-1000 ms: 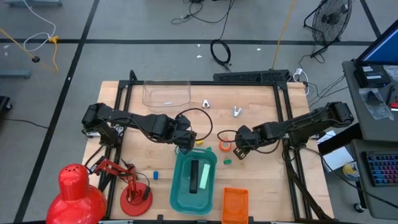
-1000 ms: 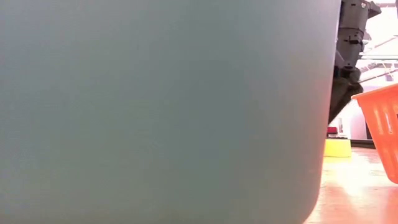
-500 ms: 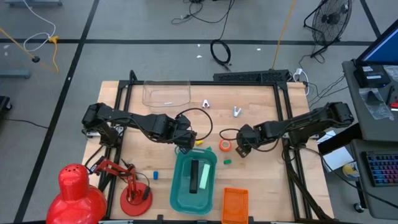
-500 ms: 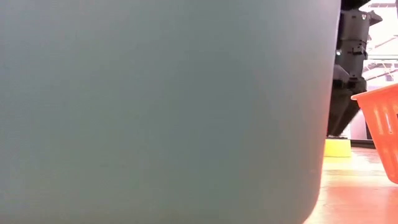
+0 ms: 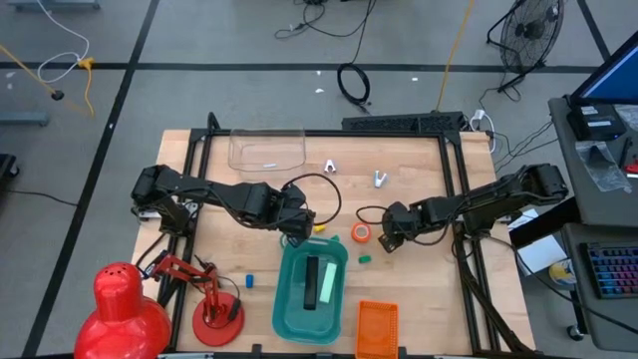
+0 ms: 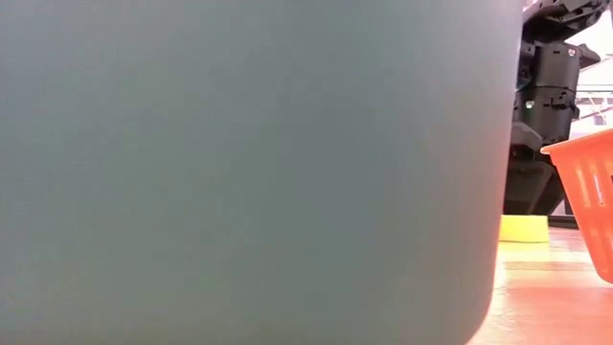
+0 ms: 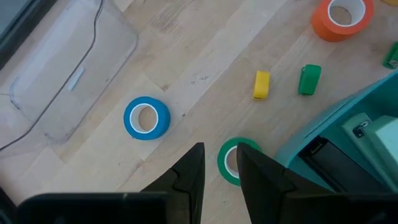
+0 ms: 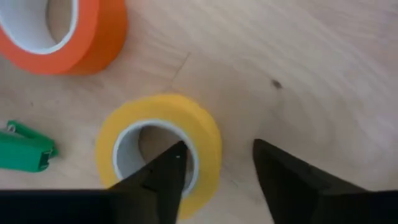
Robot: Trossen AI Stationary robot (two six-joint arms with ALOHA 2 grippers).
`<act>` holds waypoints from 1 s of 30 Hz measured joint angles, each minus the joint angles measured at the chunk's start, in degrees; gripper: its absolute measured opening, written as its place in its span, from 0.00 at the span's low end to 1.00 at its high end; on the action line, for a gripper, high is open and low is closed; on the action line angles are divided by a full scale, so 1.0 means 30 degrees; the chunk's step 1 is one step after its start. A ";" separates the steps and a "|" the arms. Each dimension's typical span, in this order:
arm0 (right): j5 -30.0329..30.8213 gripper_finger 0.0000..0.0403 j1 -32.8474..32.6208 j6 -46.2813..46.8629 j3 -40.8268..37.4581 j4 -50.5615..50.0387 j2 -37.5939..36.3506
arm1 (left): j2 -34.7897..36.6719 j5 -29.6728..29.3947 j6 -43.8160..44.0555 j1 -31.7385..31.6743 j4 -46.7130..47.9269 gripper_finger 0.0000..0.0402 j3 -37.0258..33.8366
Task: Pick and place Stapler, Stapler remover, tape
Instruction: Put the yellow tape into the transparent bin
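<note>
Two dark jointed arms — black cables looped along them, black wedge-shaped fingers (image 8: 161, 180).

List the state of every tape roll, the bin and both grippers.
Yellow tape: lying flat, not lifted.
Orange tape: lying flat, untouched.
Blue tape: lying flat, untouched.
Green tape: beside the teal bin, under the left gripper.
Teal bin: upright, something dark inside.
Right gripper: jaws open astride the yellow tape's wall.

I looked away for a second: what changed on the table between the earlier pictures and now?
Only the right gripper moved: it eased back toward its own side, away from the orange tape roll. Its jaws now stand open, one inside the yellow tape roll, not gripping. The left gripper, teal bin and orange basket stayed put.
</note>
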State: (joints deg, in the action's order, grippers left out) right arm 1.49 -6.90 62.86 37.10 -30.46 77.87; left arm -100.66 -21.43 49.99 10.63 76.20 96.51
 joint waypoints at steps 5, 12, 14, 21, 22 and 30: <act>-0.0969 0.15 -0.0021 0.0160 -0.0045 0.2163 -0.0143 | 0.0059 -0.1446 0.1099 -0.0029 0.0041 0.24 0.0000; -0.1548 0.08 0.0050 -0.0329 -0.0036 0.8361 -0.1528 | 0.2056 -0.5698 0.4038 -0.0036 0.0071 0.24 -0.0007; -0.1473 0.08 0.0142 -0.0527 -0.0036 1.0636 -0.2078 | 0.2996 -0.6433 0.4390 -0.0125 -0.0008 0.24 -0.0007; -0.1139 0.08 0.0666 -0.1235 -0.0029 1.8870 -0.3974 | 0.6708 -0.4002 0.2270 -0.1277 -0.2269 0.24 -0.0087; -0.1202 0.08 0.0769 -0.1235 -0.0029 2.0072 -0.4099 | 0.7168 -0.2762 0.1345 -0.1548 -0.3705 0.24 -0.0344; -0.1038 0.08 0.1173 -0.1277 0.0000 2.5226 -0.4245 | 0.8886 0.9720 0.0838 -0.3778 -2.2030 0.24 -0.6747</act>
State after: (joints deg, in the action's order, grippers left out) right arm -1.63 -3.38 59.03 37.10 45.22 65.13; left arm -74.01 7.73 52.51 -0.70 10.11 76.27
